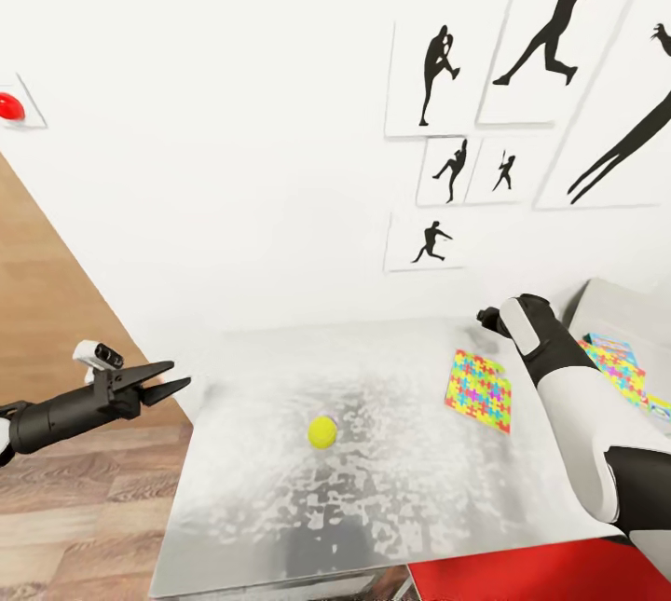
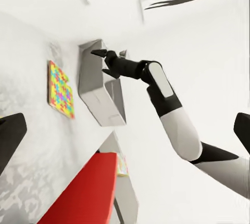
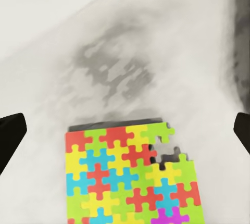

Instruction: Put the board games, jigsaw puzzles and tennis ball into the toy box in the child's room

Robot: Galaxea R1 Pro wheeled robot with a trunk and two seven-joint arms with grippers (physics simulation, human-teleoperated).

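Observation:
The tennis ball [image 1: 322,431] lies in the middle of the table [image 1: 280,489]. One jigsaw puzzle [image 1: 478,389] [image 2: 60,89] [image 3: 130,177] lies flat to its right. My right gripper [image 1: 488,316] [image 2: 105,60] [image 3: 125,130] hangs open above that puzzle's far edge, holding nothing. The toy box [image 1: 610,303] [image 2: 99,96] stands at the table's right end. A second jigsaw puzzle [image 1: 615,365] lies inside the box, partly hidden by my right arm. My left gripper [image 1: 166,377] is open and empty, off the table's left edge over the floor. Board games show in the box beside the second puzzle.
A white wall with black silhouette pictures [image 1: 522,70] rises right behind the table. A red flat surface [image 1: 522,573] [image 2: 83,193] sits below the table's near right corner. Wood floor [image 1: 65,489] lies to the left. A red button [image 1: 9,105] is on the wall at far left.

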